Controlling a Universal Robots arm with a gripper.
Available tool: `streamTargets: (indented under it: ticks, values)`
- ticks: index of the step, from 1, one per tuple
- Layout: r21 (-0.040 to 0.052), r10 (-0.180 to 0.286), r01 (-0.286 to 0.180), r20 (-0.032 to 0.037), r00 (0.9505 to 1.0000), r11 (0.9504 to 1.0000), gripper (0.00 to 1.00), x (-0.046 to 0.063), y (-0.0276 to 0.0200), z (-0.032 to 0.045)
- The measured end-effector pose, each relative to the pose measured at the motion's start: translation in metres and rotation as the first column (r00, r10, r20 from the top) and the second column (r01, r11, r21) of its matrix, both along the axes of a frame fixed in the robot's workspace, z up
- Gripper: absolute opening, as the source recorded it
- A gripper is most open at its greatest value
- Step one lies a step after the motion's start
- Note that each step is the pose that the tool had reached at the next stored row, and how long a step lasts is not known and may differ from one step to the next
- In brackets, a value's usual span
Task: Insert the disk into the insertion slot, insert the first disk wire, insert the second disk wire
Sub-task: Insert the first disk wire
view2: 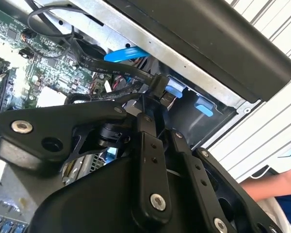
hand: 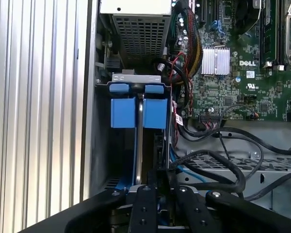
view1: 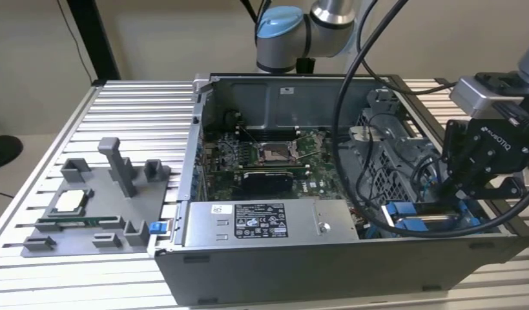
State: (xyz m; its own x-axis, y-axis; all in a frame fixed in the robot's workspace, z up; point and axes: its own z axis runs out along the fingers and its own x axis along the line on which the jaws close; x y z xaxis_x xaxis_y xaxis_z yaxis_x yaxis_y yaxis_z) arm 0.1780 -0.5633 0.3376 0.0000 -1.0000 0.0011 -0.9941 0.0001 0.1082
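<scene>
The disk (hand: 155,113) stands on edge in its blue carrier inside the insertion slot (hand: 136,77), the grey bay at the case's front corner on the exterior view's right (view1: 419,219). My gripper (view1: 460,188) hangs just over that bay. In the second wrist view the gripper (view2: 157,103) is shut on the black plug (view2: 160,86) of a flat black disk wire (view2: 114,65), close to the bay's blue clips (view2: 172,90). In the first wrist view the gripper (hand: 159,187) sits right at the disk's near end, hiding where plug and disk meet.
A grey power supply box with a label (view1: 259,223) lies next to the bay, the motherboard (view1: 273,161) behind it. Loose black cables (hand: 218,160) loop beside the bay. A grey parts fixture (view1: 92,206) sits at the exterior view's left. A person's arm (view2: 276,187) is outside the case.
</scene>
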Motion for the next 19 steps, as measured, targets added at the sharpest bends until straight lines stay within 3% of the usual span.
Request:
streamTargets:
  ticks: [12, 19]
  values:
    - [0.0171, 0.0, 0.0, 0.0002, 1.0, 0.9999, 0.0, -0.0016, 0.0, -0.0007]
    - [0.0179, -0.001, 0.001, 0.0003, 1.0, 0.9998, 0.0, -0.0007, -0.0027, -0.0011]
